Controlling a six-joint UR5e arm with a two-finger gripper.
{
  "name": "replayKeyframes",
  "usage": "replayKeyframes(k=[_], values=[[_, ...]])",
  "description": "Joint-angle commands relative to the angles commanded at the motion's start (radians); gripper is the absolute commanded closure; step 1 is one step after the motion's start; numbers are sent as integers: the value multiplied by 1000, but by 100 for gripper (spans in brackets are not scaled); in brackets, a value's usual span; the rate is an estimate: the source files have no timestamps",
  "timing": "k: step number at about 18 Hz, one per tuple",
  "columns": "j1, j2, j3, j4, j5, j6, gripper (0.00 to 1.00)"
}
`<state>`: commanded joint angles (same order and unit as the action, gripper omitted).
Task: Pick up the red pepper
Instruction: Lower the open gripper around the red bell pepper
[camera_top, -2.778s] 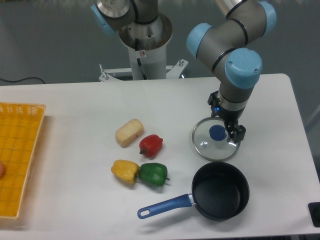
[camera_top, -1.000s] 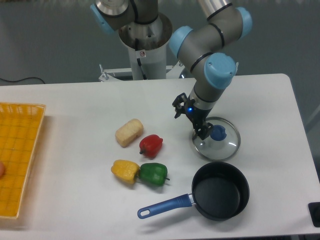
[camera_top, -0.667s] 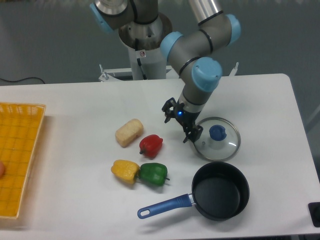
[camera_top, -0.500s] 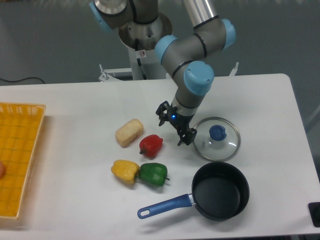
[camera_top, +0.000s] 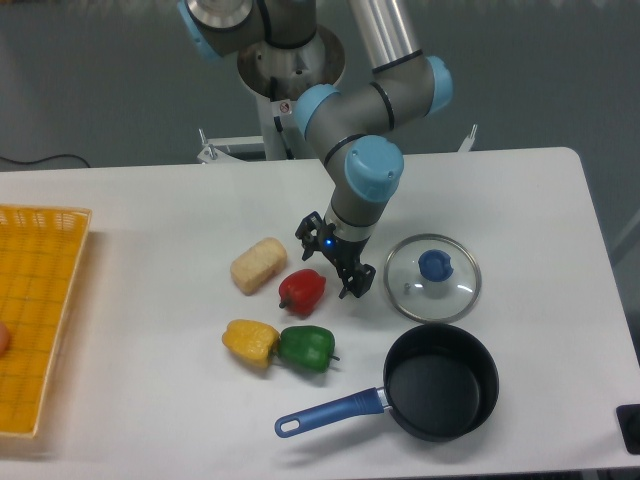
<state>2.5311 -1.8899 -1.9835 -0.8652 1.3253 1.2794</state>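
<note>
The red pepper (camera_top: 302, 290) is sitting on the table between the bread roll (camera_top: 258, 265) and the green pepper (camera_top: 306, 347), untouched. The gripper (camera_top: 333, 259), fingers spread wide and holding nothing, is arriving just beside it after travelling left from over the glass lid (camera_top: 432, 278), so the approach is nearly finishing and only lowering and closing are remaining.

My arm (camera_top: 385, 85) is grey metal with light-blue joint caps; my black gripper (camera_top: 334, 257) shows a small blue light.

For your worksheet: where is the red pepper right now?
The red pepper lies mid-table, right of the bread roll, above the green pepper, just left of the gripper.
</note>
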Motion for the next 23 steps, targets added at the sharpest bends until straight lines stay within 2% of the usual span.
replayKeyframes(k=[16, 19, 23], values=[[-48, -28, 14, 29, 8, -60, 0], [-52, -32, 17, 38, 9, -72, 4], [-54, -34, 17, 40, 26, -74, 18]])
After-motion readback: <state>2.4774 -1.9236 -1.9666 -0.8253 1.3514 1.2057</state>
